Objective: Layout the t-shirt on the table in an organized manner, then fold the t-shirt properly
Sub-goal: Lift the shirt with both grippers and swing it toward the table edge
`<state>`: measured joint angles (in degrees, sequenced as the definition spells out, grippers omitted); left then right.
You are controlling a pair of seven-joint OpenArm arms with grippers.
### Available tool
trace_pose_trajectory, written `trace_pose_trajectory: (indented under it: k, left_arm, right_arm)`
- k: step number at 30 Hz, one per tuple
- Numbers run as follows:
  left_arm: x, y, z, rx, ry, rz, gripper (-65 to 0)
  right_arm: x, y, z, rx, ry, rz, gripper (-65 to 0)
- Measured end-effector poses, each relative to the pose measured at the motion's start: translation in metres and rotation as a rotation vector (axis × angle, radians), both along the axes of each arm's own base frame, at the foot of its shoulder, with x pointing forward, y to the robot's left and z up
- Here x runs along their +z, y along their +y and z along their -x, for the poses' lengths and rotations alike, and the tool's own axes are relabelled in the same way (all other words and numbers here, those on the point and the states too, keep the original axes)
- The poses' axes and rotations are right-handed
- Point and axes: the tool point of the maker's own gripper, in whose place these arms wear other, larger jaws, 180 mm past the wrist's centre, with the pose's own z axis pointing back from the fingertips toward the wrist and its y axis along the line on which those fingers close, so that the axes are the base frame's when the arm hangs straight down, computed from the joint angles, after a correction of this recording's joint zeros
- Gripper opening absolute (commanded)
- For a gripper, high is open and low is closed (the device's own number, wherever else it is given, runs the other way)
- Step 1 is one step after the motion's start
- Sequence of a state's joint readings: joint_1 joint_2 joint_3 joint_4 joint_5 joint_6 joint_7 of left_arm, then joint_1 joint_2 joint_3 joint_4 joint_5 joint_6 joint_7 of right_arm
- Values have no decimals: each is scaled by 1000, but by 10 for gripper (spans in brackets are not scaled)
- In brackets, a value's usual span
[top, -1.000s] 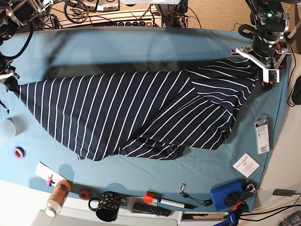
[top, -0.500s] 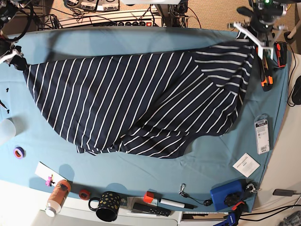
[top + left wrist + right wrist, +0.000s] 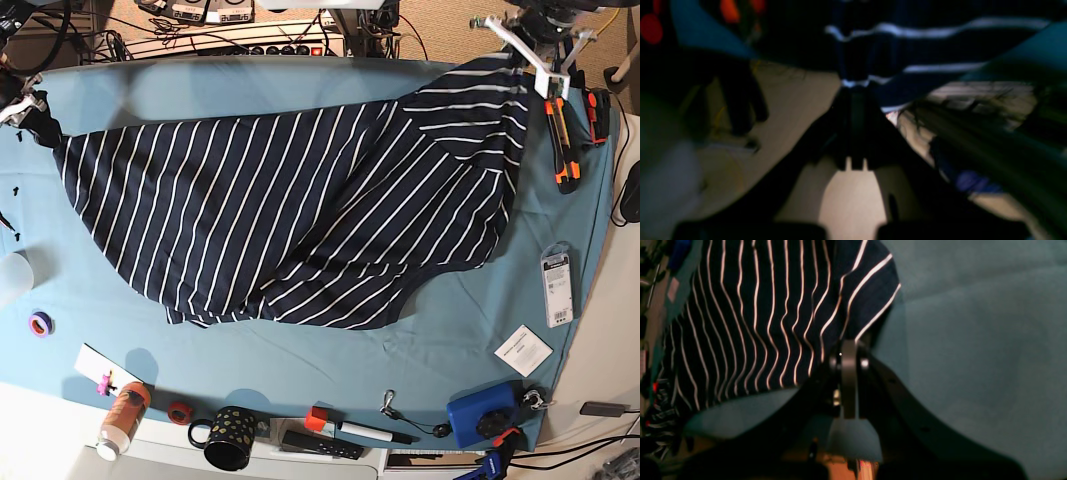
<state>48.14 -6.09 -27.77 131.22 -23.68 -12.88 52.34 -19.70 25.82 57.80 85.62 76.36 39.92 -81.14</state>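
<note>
We hold the soft navy-blue t-shirt with thin white stripes [image 3: 290, 215] stretched over the teal-covered bench [image 3: 300, 355], left jaws [image 3: 535, 50] and right jaws [image 3: 25, 100] each closed on an opposite corner, probably to spread it flat.

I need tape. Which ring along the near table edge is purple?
The purple tape ring at the far left; the other ring, beside the mug, is red.

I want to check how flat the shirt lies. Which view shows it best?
The base view: the whole shirt shows, spread across the table. The right wrist view shows only part of the shirt; the left wrist view only a dark, blurred strip.
</note>
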Motion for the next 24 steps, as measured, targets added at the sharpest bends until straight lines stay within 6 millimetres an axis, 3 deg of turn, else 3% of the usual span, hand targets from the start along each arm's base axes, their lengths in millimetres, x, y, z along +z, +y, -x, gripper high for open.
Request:
trace_pose_trajectory:
  k: [5, 8, 12, 17, 20, 24]
  left_arm:
    - [45, -35, -67, -121, -324, 161, -650]
    - [76, -37, -104, -134, -503, 166, -650]
    - [114, -36, -144, -141, -679, 157, -650]
    - [149, -32, -179, -134, -840, 158, -650]
    - [161, -30, -210, -123, -906, 185, -650]
    - [147, -44, -263, -154, -885, 249, -650]
  right_arm:
    - [24, 0, -36, 2, -124, 0, -650]
    - [36, 5, -56, 22, -179, -3, -650]
    - [35, 22, -86, 82, -178, 29, -650]
    - [45, 33, -150, 106, -236, 215, -650]
    - [62, 47, -192, 134, -293, 339, -650]
    - [100, 60, -248, 91, -357, 492, -650]
